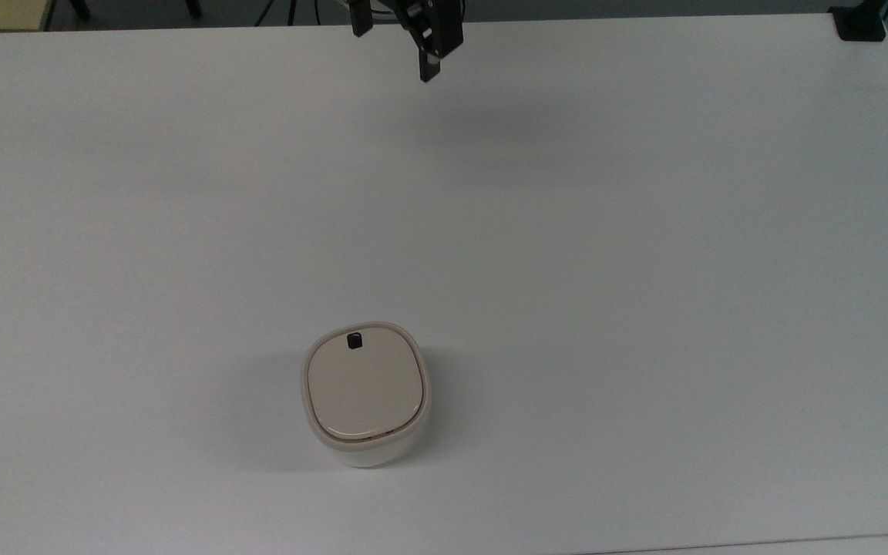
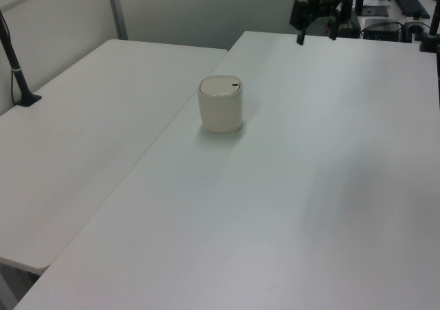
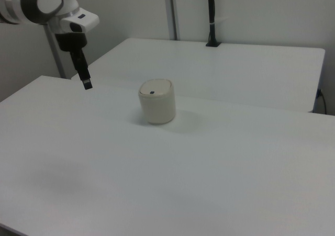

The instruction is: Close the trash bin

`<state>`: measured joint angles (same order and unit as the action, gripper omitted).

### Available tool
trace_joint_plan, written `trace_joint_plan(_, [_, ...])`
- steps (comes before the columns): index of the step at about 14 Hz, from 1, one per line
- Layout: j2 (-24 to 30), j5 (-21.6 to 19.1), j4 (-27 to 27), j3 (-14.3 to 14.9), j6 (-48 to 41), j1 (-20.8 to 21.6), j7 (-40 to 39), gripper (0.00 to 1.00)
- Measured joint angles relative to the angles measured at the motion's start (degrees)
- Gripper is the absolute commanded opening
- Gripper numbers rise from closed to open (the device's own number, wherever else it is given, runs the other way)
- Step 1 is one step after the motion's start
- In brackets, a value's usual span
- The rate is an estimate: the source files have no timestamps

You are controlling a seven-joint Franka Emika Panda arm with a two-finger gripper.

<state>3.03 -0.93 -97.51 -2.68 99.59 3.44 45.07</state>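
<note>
Near the table's (image 1: 644,231) far edge hangs the claw (image 1: 398,50), parted and empty, well apart from the lidded trash bin (image 1: 365,393).

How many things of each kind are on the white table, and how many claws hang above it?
Trash bin, lid down: 1
Claw, open, empty, above the table away from the bin: 1
Total: 2
</note>
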Motion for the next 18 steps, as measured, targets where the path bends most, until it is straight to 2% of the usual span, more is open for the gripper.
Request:
trace_joint_plan(4, [2.4, -0.4, -1.1, 0.5, -4.5, -0.5, -22.5, 1.00])
trace_joint_plan(6, [2.4, -0.5, -1.0, 0.6, -4.5, -2.7, -36.4, 1.00])
trace_joint_plan(9, [2.4, -0.8, -0.5, 0.8, -4.5, -5.9, -50.9, 1.00])
trace_joint_plan(10, [2.4, -0.9, -0.4, 1.0, -4.5, -6.4, -53.9, 1.00])
trace_joint_plan(14, [2.4, -0.9, 0.4, 1.2, -4.5, -6.0, -54.6, 1.00])
trace_joint_plan(16, [2.1, -0.9, 0.4, 2.8, -4.5, -4.0, -53.8, 1.00])
trace_joint_plan(18, [1.7, -0.9, 0.5, 3.2, -4.4, -3.1, -53.6, 1.00])
